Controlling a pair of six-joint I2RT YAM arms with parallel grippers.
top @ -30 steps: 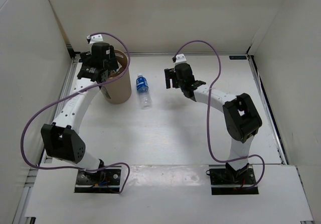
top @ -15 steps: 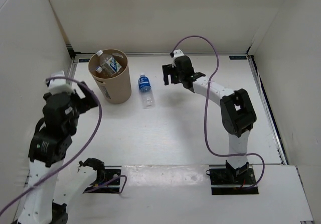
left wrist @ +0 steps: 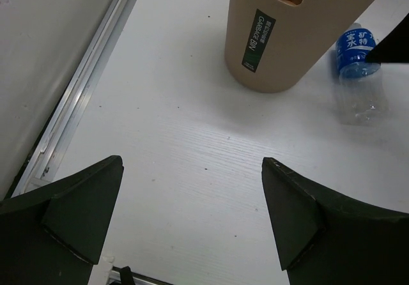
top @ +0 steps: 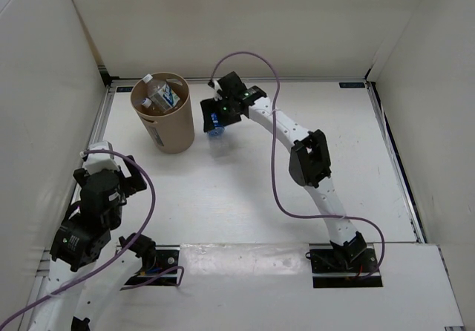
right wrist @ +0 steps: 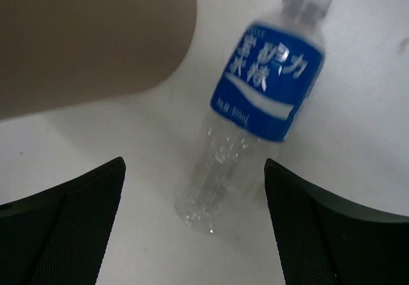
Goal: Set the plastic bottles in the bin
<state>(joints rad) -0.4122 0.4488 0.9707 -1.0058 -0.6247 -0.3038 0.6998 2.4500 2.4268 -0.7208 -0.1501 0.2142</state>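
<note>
Right wrist view: right gripper [right wrist: 193,165] wide over the bottle [right wrist: 265,100] beside the bin [right wrist: 83,36], so drop straight, straddle its middle, then pinch

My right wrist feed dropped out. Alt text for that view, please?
A clear bottle with a blue label and white cap lies on its side on the white table, between the spread fingers of the open right claw, touching neither. The wall of the tan bin fills the upper left, close beside the bottle.
</note>
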